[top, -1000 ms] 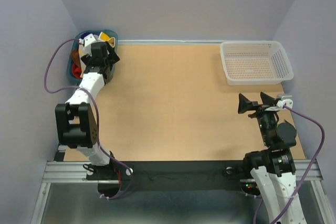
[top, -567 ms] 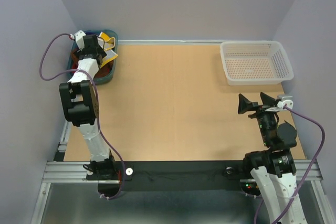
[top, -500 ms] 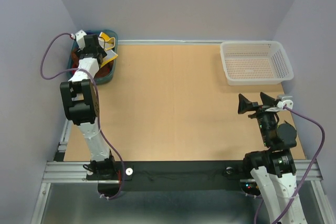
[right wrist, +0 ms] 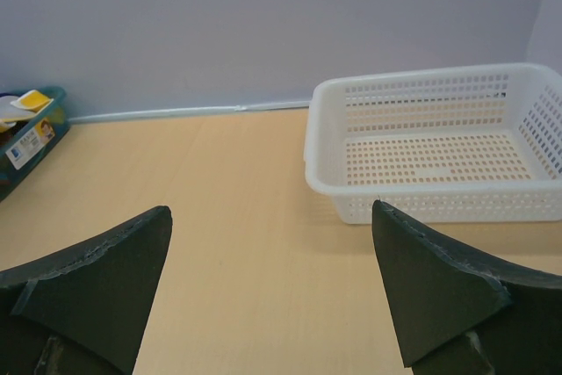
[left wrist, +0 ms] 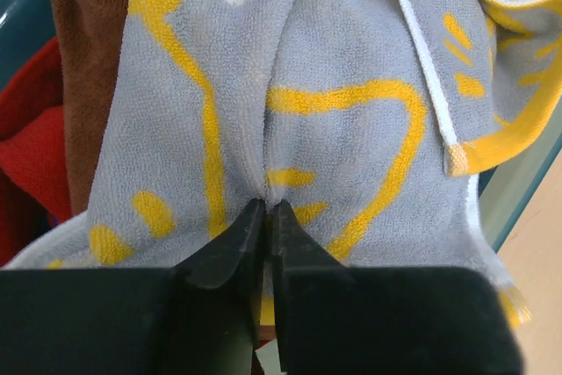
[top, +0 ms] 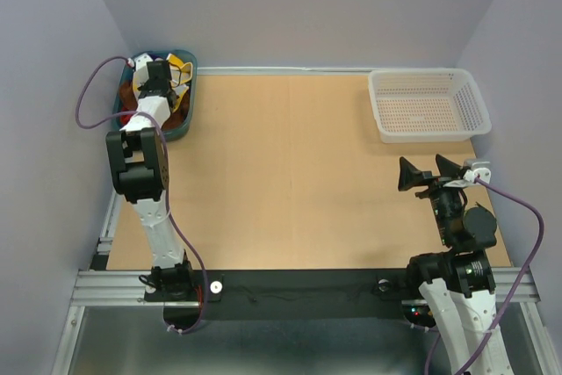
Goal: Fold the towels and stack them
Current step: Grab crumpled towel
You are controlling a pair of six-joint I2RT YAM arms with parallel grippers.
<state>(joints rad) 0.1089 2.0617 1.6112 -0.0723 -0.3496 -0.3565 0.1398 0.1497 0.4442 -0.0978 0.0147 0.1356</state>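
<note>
The towels lie heaped in the teal tub (top: 178, 126) at the table's far left corner. In the left wrist view, a grey towel with yellow marks (left wrist: 342, 120) fills most of the frame, with a brown towel (left wrist: 83, 50) and a red towel (left wrist: 31, 155) beside it. My left gripper (left wrist: 266, 210) reaches down into the tub (left wrist: 520, 186) and is shut, pinching a raised fold of the grey-and-yellow towel. From above, the left gripper (top: 158, 77) sits over the heap. My right gripper (top: 430, 169) hovers open above the table's right side, holding nothing.
A white mesh basket (top: 428, 104) stands at the far right corner; the right wrist view shows the basket (right wrist: 439, 160) ahead and the tub (right wrist: 26, 148) far left. Bare wooden table (top: 299, 173) lies between them. Walls close in on three sides.
My left arm shifted a little over the tub and dropped onto the heap. Its jaws closed from wide open onto the grey-and-yellow towel. The right arm stayed still.
</note>
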